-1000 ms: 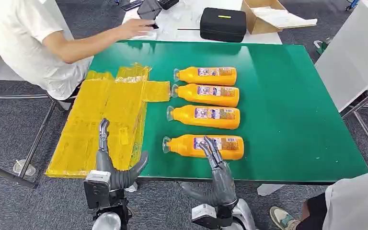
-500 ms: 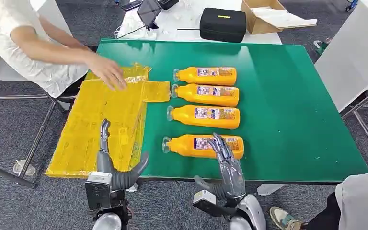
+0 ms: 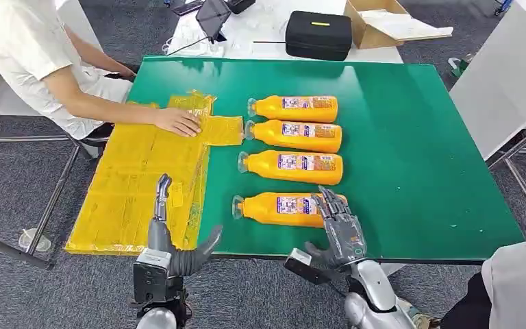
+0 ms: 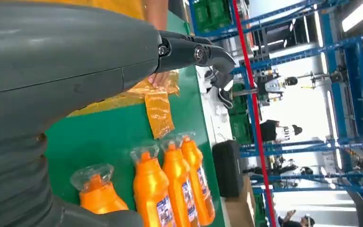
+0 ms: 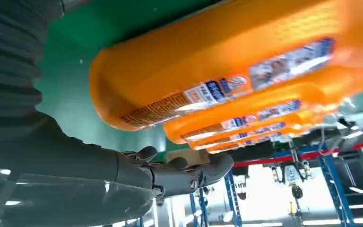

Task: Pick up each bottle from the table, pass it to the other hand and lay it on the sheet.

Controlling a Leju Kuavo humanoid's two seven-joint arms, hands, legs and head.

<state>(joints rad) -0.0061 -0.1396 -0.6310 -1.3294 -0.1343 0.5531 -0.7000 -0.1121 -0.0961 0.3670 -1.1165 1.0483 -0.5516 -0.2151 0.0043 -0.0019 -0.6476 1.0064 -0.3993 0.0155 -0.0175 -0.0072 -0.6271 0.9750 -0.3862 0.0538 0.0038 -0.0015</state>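
Observation:
Several orange bottles lie side by side on the green table [image 3: 411, 137], caps toward the sheet. The nearest bottle [image 3: 281, 208] [image 5: 217, 71] lies close to the front edge. My right hand [image 3: 340, 229] is open at its base end, fingers [image 5: 184, 172] spread over that end and closed on nothing. I cannot tell whether they touch it. The yellow sheet [image 3: 144, 171] [image 4: 158, 111] covers the table's left side. My left hand [image 3: 171, 240] is open above the sheet's near edge, holding nothing. The left wrist view shows the bottles' capped ends [image 4: 151, 189].
A person in a white shirt at the far left presses a hand [image 3: 178, 122] on the sheet's far part. A black case [image 3: 318, 34] and a cardboard box [image 3: 383, 20] stand on the white table behind. Another person's clothing [image 3: 514, 288] is at the near right.
My right hand has moved right and forward to the nearest bottle's base end. The person's hand came from the far table down onto the sheet. My left hand shifted slightly right.

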